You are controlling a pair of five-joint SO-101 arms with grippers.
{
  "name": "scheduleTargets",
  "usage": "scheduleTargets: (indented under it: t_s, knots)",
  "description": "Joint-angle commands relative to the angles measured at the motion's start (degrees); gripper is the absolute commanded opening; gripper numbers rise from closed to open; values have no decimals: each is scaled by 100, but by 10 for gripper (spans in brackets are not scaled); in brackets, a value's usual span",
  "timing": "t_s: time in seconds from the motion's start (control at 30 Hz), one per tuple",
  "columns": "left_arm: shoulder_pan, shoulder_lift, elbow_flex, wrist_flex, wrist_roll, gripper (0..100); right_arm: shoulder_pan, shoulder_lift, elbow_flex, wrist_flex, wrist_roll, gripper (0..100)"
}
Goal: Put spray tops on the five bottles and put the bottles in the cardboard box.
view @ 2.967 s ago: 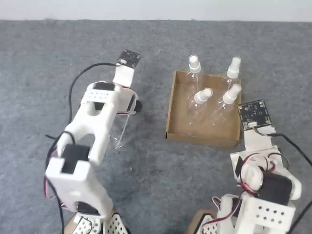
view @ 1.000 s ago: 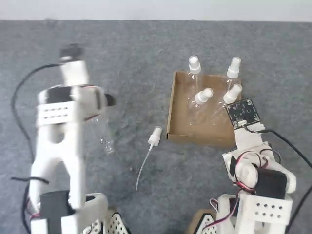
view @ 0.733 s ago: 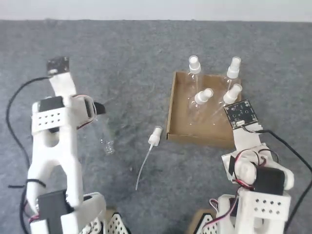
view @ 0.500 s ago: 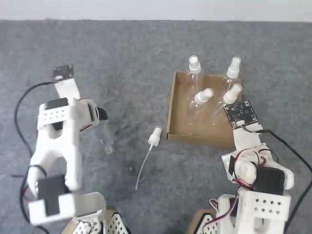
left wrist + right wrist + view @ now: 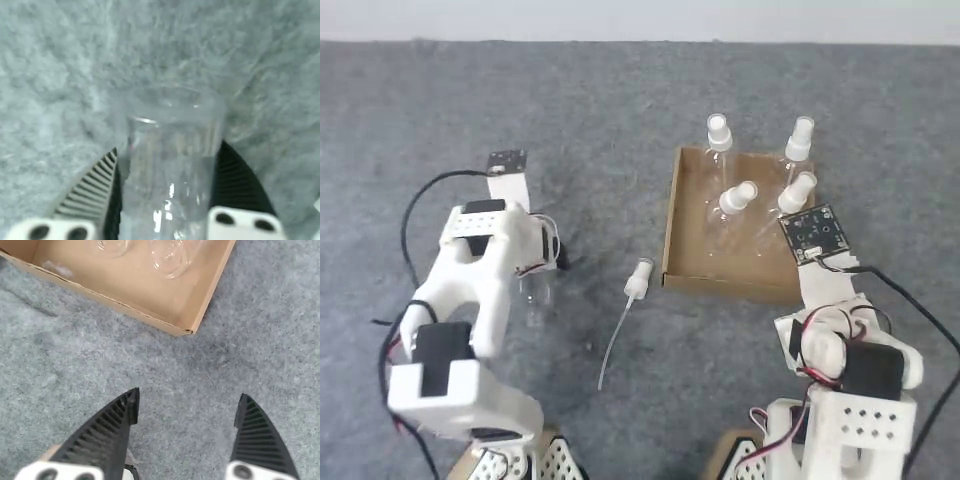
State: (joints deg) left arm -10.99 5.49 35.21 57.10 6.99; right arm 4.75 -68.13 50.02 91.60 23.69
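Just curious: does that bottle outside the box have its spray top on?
Off. The spray top lies on the carpet, apart from the bottle.

You have grey, fuzzy carpet-like mat (image 5: 620, 100) across whole table, mottled texture, filling frame from lower edge up. Pale wall strip (image 5: 640, 18) runs along top of frame, meeting mat in straight line.

Four capped bottles (image 5: 735, 200) in cardboard box (image 5: 672, 225); spray top (image 5: 640, 277) alongside
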Motion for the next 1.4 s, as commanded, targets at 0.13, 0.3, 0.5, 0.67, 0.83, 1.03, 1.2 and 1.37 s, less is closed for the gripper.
scheduleTargets:
  t_s: [0.13, 0.3, 0.5, 0.67, 0.83, 1.03, 1.2, 1.37]
  knots:
    - [114, -1495, -84, 642, -642, 36, 1121, -4, -448, -66, 782, 257]
    - [958, -2655, -198, 1503, -897, 35, 1912, 171, -914, -75, 1029, 256]
    - [3015, -3578, -523, 2330, -914, 35, 2387, 1455, -1802, -84, 1055, 256]
    - [4387, -3376, -910, 2365, -1275, 35, 3116, 2492, -2945, -303, 1125, 256]
    - [5618, -2321, -1719, 2365, -1310, 35, 3653, 3336, -3807, -312, 1591, 258]
    - [6312, -281, -3231, 1978, -1275, 35, 4066, 4145, -4536, -321, 1644, 258]
    - [6699, 1134, -4708, 1873, -976, 35, 4356, 4673, -4967, -699, 1644, 257]
    - [7007, 2259, -6088, 1890, -774, 36, 4523, 4971, -5152, -760, 1785, 258]
